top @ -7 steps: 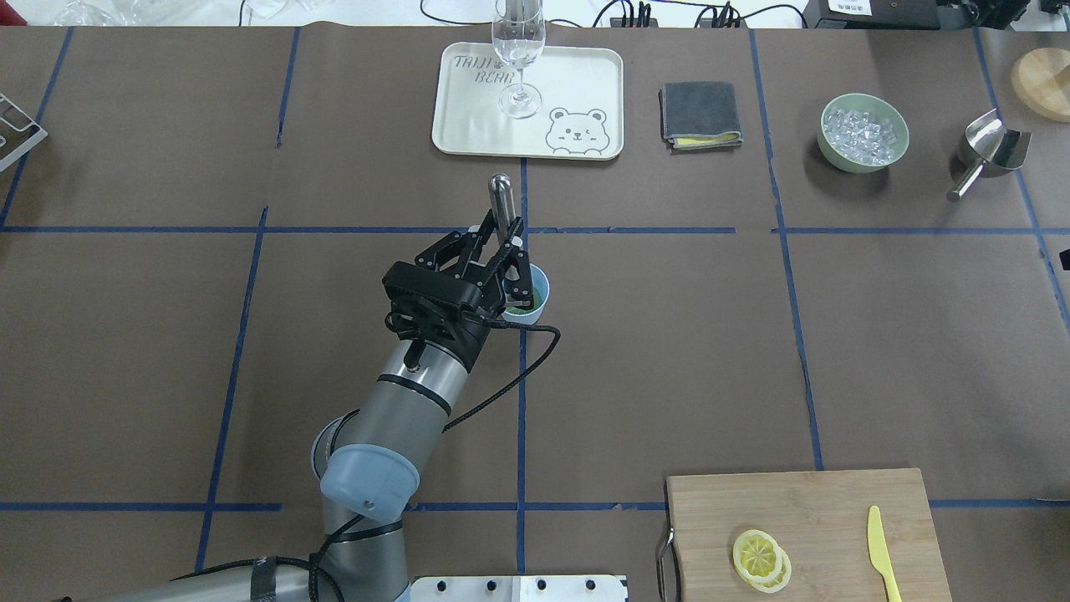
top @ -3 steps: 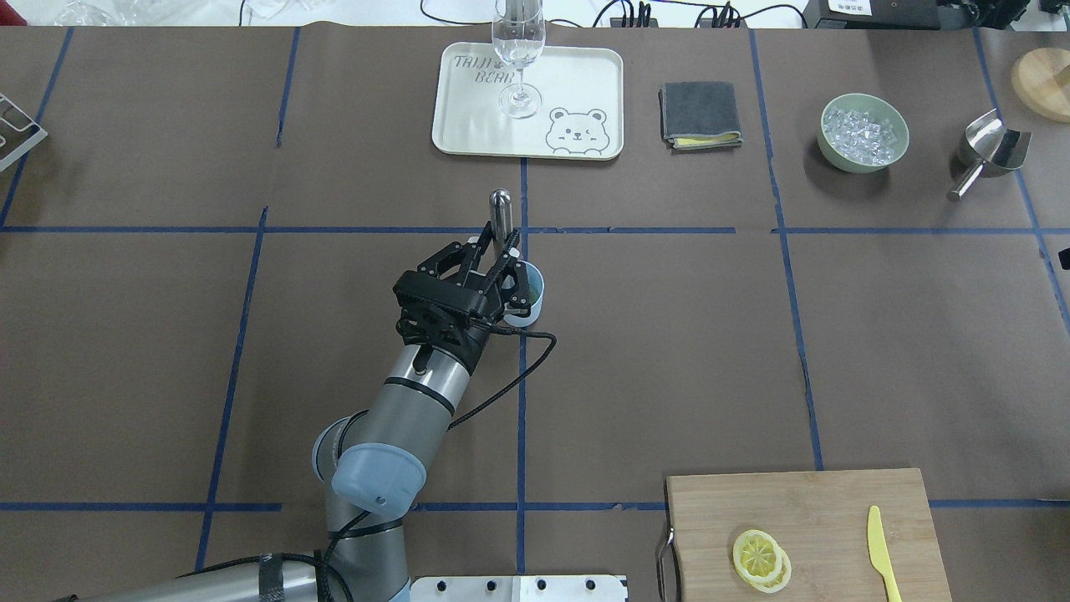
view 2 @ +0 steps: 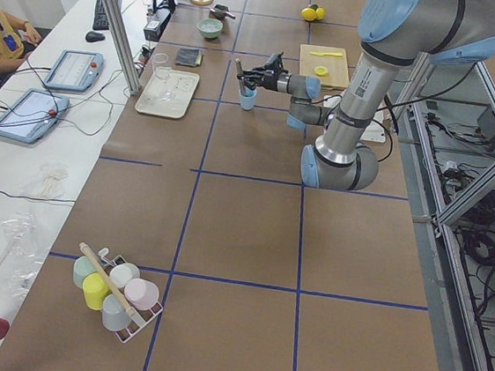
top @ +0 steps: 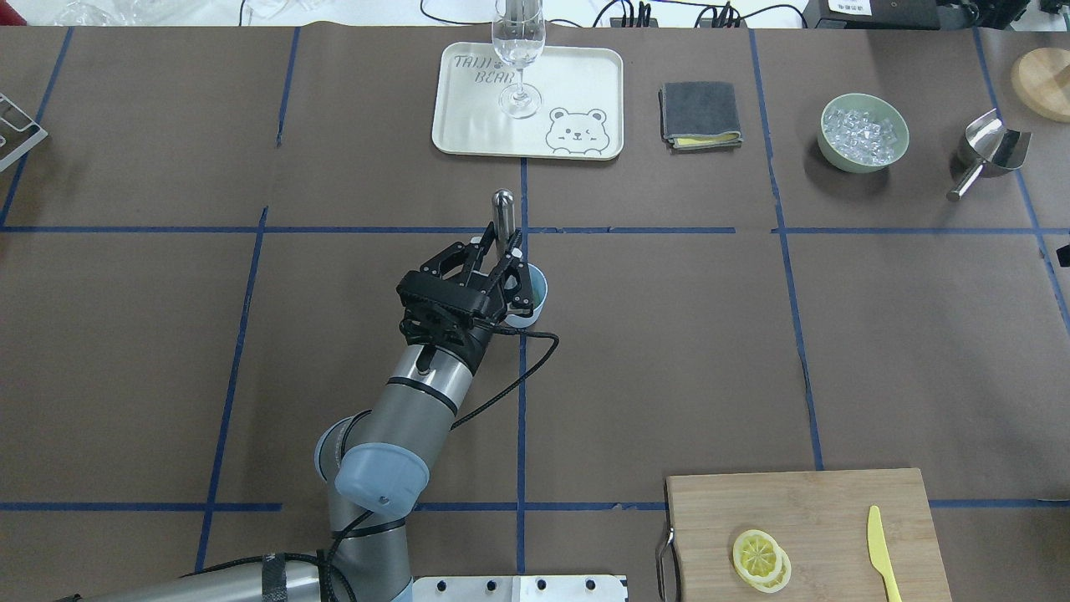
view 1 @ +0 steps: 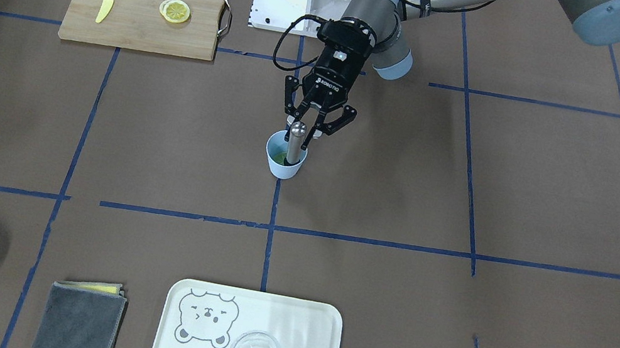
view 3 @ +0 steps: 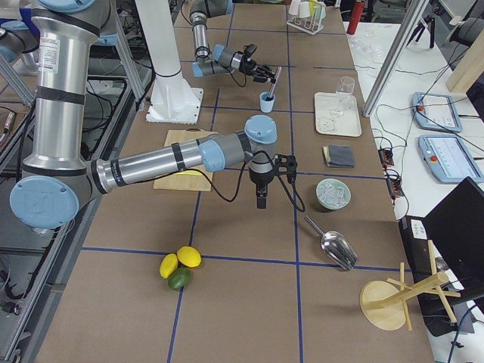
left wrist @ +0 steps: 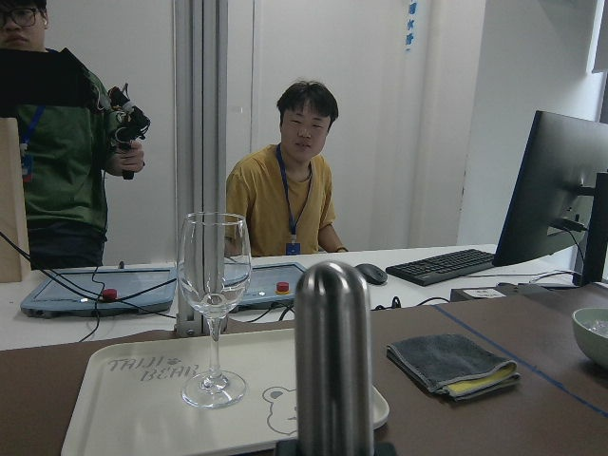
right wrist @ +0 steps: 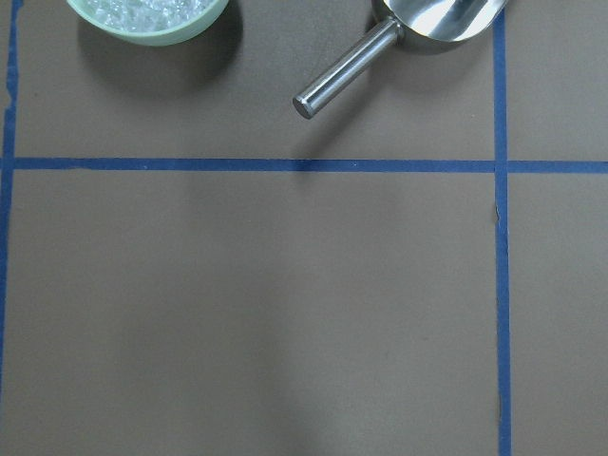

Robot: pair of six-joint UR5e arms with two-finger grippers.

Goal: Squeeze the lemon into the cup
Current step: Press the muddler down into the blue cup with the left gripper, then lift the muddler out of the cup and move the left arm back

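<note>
The light-blue cup [top: 536, 294] stands mid-table and also shows in the front view [view 1: 284, 167], with something green inside. My left gripper [top: 504, 251] reaches in level from the robot's side, just above the cup's rim. It is shut on a steel muddler [view 1: 295, 141] that stands in the cup and fills the middle of the left wrist view [left wrist: 332, 361]. Two overlapping lemon slices [top: 761, 558] lie on the wooden board [top: 802, 510], far from both grippers. My right gripper [view 3: 261, 198] hangs over bare table near the ice bowl; it is wide open.
A yellow plastic knife [top: 878, 552] lies on the board beside the slices. At the far side are a cream tray [top: 577, 84] with a clear glass [top: 518, 58], a folded grey cloth [top: 700, 114], a pale-green bowl of ice [top: 863, 132] and a steel scoop [top: 991, 150].
My left gripper has come down with the muddler, pushing it deeper into the cup. The lemon slices have not moved.
</note>
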